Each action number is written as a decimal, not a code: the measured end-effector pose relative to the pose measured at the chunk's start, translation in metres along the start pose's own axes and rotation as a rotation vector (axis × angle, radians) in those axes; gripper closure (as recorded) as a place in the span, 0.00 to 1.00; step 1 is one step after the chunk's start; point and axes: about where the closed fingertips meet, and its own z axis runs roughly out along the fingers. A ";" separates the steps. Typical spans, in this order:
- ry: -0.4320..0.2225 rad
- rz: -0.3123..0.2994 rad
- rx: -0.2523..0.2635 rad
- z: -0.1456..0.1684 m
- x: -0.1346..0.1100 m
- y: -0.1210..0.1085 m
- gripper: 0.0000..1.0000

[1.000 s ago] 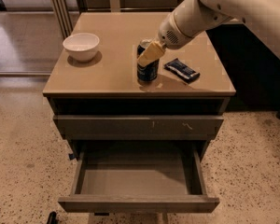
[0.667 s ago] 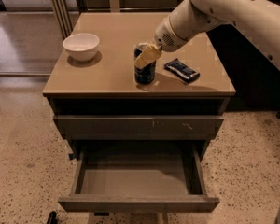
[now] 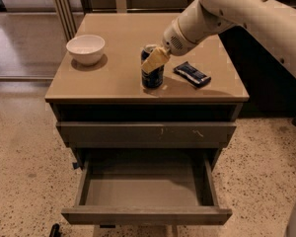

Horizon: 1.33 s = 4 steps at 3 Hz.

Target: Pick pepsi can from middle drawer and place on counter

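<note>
The pepsi can point(image 3: 152, 77) stands upright on the counter point(image 3: 118, 38), near its front middle. My gripper point(image 3: 155, 59) comes in from the upper right on a white arm and is opening around the can's upper part, with one pale finger point(image 3: 156, 60) across its front. The can's base rests on the counter. The middle drawer point(image 3: 145, 215) is pulled out below, and its grey floor is bare.
A white bowl point(image 3: 86, 48) stands at the counter's left. A flat dark snack-bar wrapper point(image 3: 191, 74) lies just right of the can. The drawer front with pale scratches point(image 3: 145, 133) is closed above the open drawer. Speckled floor surrounds the cabinet.
My gripper and the can have shifted slightly to the left on the counter. The bowl, the wrapper and the drawer have not moved.
</note>
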 end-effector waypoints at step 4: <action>0.000 0.000 0.000 0.000 0.000 0.000 0.00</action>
